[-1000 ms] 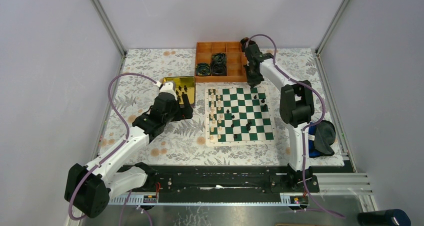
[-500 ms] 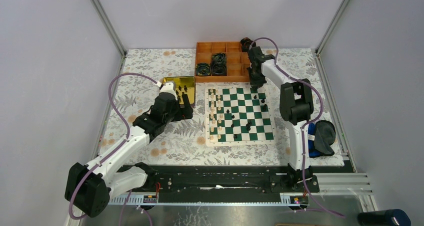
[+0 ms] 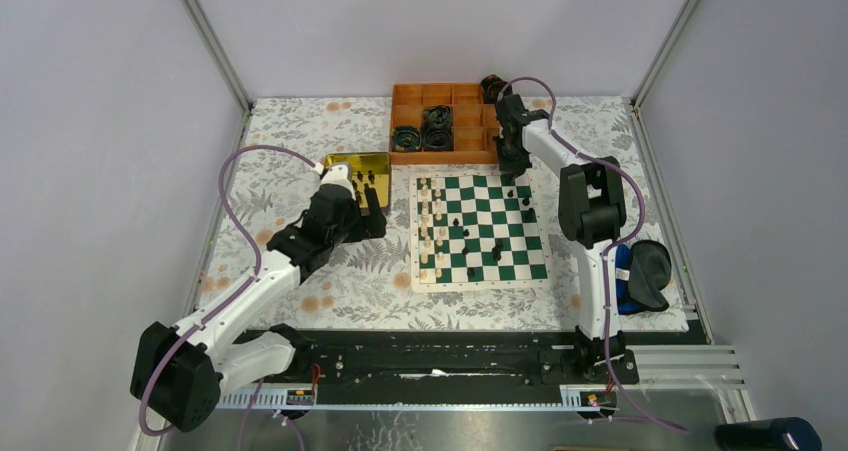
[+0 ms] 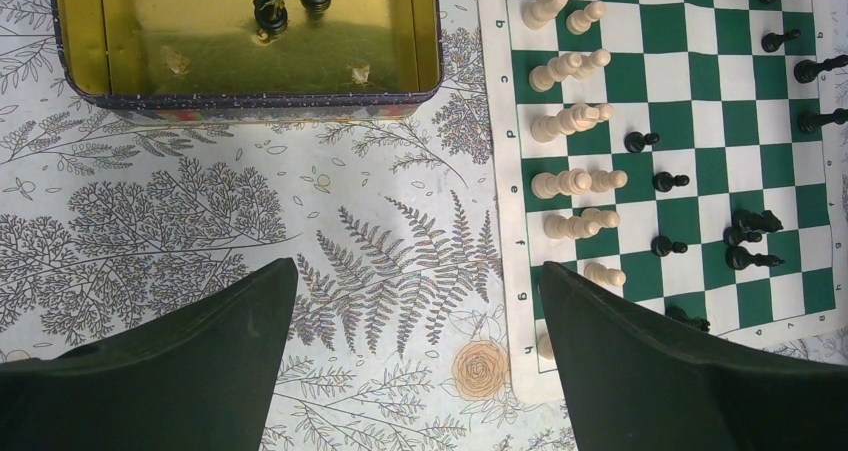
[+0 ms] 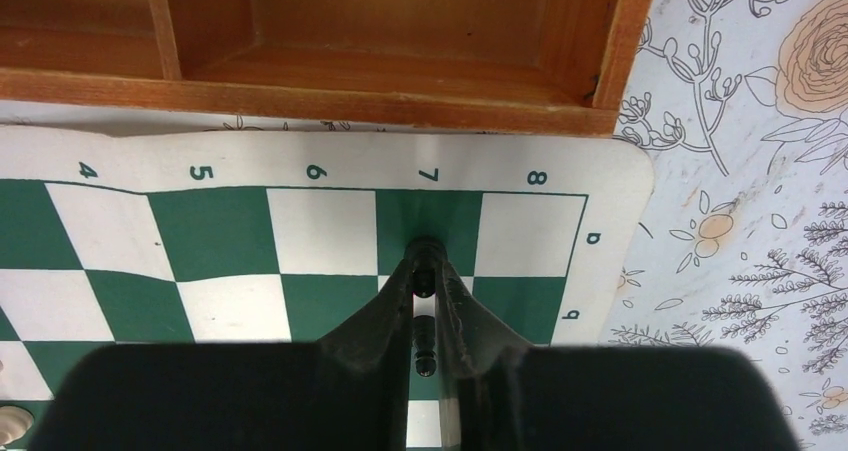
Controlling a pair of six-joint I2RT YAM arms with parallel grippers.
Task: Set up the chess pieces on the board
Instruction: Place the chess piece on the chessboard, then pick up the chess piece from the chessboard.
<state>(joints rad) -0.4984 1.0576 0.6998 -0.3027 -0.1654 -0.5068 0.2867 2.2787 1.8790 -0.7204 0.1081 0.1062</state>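
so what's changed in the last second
The right fingers, shut on a black piece, shifted slightly rightward over the board's far edge. Nothing was grabbed or released. The left fingers stayed open and still; the other pieces did not move.

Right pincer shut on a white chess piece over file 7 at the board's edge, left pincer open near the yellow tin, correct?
No: the chess piece in the right pincer is black, not white, per the right wrist view. Otherwise right: file 7 at the board edge, left pincer open near the yellow tin.
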